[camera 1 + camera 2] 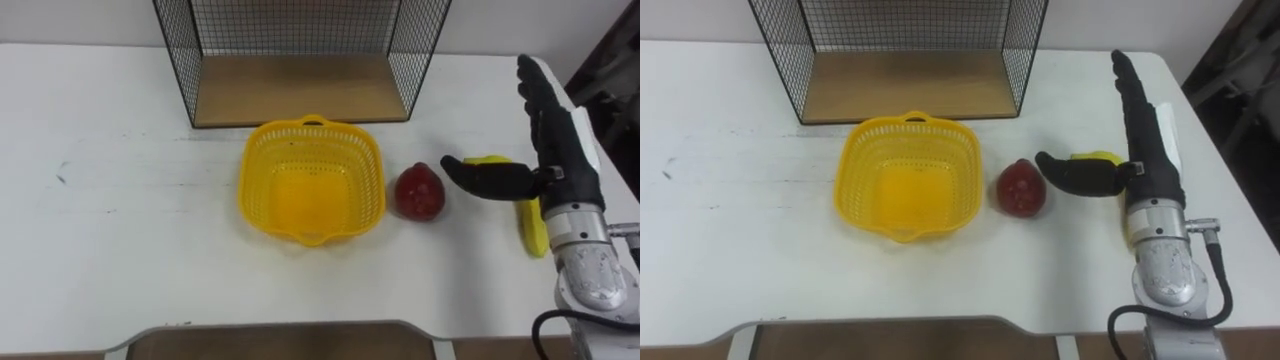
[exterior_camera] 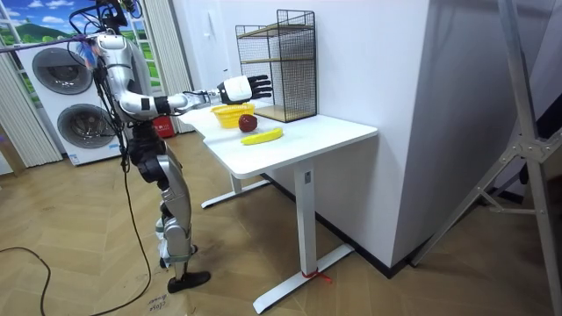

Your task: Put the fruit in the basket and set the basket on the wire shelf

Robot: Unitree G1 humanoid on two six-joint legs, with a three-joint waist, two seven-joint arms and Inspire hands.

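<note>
An empty yellow plastic basket (image 1: 311, 180) sits on the white table (image 1: 120, 200), in front of the black wire shelf (image 1: 300, 60) with its wooden floor. A red fruit (image 1: 419, 193) lies just right of the basket. A yellow banana (image 1: 532, 225) lies further right, partly covered by my right hand (image 1: 550, 130). That hand is open, fingers straight and pointing away from me, thumb reaching left toward the red fruit without touching it. In the room view the right hand (image 2: 241, 88) hovers over the banana (image 2: 262, 136).
The table's right edge runs close to the banana. A wall stands behind the wire shelf (image 2: 285, 61). In the room view I stand at the table's long side, with washing machines (image 2: 61, 96) behind me.
</note>
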